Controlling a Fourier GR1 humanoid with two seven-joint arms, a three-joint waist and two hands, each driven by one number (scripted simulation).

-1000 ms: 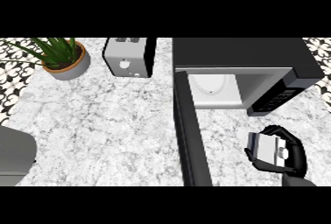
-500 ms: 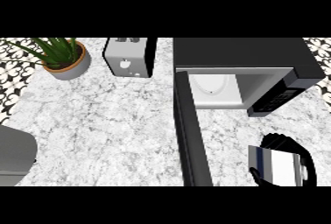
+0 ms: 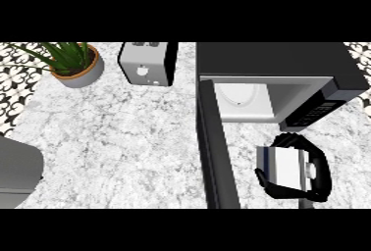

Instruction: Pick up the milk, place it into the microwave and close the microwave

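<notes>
The milk [image 3: 287, 167], a white carton with a blue-grey edge, is held in front of the microwave [image 3: 275, 61], just below its open cavity [image 3: 246, 100]. My right hand [image 3: 320, 172] is curled round the carton, with fingers above and below it. The carton's lower part is hidden by the fingers. The microwave door [image 3: 211, 147] stands open, swung out toward me, to the left of the carton. No left hand shows; only a grey forearm [image 3: 16, 169] sits at the lower left edge.
A silver toaster [image 3: 148, 63] stands at the back, left of the microwave. A potted plant [image 3: 72, 66] is at the back left corner. Marble counter [image 3: 116, 142] spreads left of the door. The microwave's control panel [image 3: 315, 112] faces the carton's right side.
The right hand with the milk dipped toward the lower edge half a second ago, then came back up and a little left, closer to the microwave's opening. The door has not moved.
</notes>
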